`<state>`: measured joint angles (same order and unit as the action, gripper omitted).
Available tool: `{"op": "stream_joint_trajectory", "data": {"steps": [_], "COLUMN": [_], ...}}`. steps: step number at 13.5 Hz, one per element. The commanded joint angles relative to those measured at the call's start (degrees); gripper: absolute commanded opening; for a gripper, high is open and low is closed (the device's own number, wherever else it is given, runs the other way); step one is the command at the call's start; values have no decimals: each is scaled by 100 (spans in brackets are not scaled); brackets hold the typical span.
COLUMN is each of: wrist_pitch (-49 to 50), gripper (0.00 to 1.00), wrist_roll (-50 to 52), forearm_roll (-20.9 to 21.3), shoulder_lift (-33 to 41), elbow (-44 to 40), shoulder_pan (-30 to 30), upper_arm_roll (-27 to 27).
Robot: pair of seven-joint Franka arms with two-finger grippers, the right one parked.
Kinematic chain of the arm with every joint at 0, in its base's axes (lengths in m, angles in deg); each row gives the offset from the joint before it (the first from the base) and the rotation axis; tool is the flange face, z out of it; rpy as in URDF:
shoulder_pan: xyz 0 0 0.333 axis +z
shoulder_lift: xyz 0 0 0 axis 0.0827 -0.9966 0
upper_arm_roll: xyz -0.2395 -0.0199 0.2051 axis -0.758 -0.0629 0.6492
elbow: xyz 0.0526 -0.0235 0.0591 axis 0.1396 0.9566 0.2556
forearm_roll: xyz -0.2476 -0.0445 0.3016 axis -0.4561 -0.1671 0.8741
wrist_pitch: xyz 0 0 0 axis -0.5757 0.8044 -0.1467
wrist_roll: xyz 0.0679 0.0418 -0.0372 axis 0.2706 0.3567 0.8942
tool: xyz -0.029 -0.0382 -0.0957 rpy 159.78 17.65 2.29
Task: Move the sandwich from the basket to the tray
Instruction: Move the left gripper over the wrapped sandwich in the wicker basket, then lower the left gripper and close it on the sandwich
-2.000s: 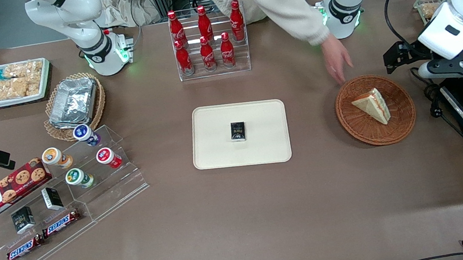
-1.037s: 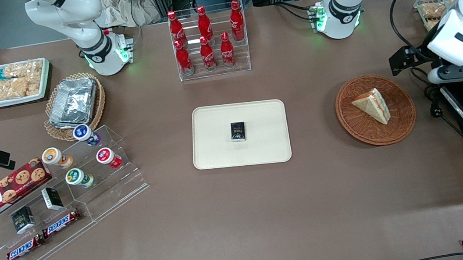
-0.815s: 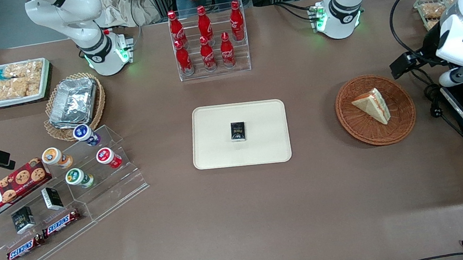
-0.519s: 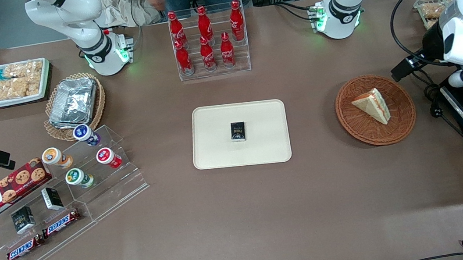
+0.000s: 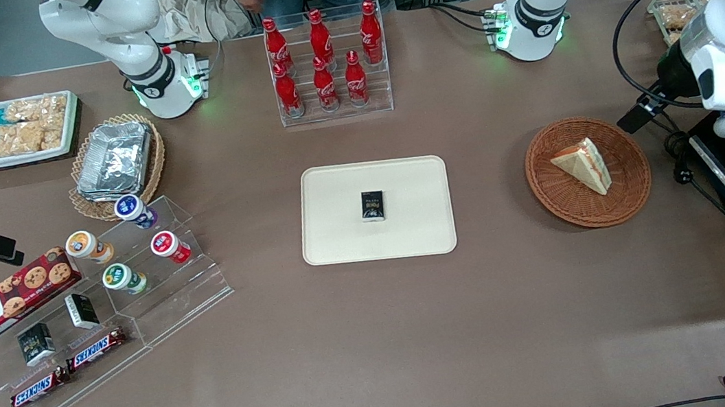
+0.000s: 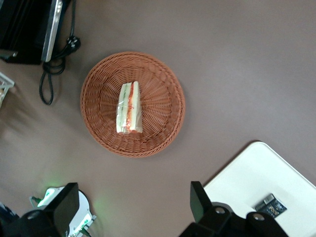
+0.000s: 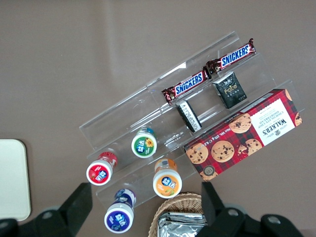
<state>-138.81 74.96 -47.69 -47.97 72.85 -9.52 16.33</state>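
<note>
In the middle of the basket (image 6: 133, 104) sits the sandwich (image 6: 128, 108), on its edge. The gripper (image 6: 133, 207) hangs high above the table near the basket, fingers (image 6: 199, 202) spread wide with nothing in them. The tray (image 5: 375, 210) is at the table's centre.

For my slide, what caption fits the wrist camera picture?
Open gripper high above the sandwich in its basket, tray nearby.

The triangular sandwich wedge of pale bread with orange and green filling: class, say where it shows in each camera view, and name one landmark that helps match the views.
Front view: the triangular sandwich wedge lies in the round brown wicker basket, toward the working arm's end of the table.
Left wrist view: the sandwich lies edge-up at the basket's middle, away from the open gripper.
Right wrist view: not in it.
Shared landmark: the flat cream rectangular tray.
</note>
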Motion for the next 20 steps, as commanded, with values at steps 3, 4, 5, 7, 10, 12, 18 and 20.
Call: {"op": "stream_joint_trajectory", "data": {"steps": [3,4,5,7,10,12,18,20], "wrist_pitch": [-1133,-1423,-1713,-2093,-2462,-2970,-4606,-4984], "gripper": [100,100,100,100,100,100,100,100], "wrist_roll": [486,531,531,531,583,654,663,663], "forearm_roll": [99,108,143,143,143,143,143,143], "shoulder_lift": [1038,1162,1241,1181,1031,1066,856,619], "elbow": [2067,2498,2886,3205,3626,4100,5174,5315], "shoulder_pan": [82,178,274,293,293,302,302,302], "upper_arm_roll": [32,23,14,32,32,32,269,278]}}
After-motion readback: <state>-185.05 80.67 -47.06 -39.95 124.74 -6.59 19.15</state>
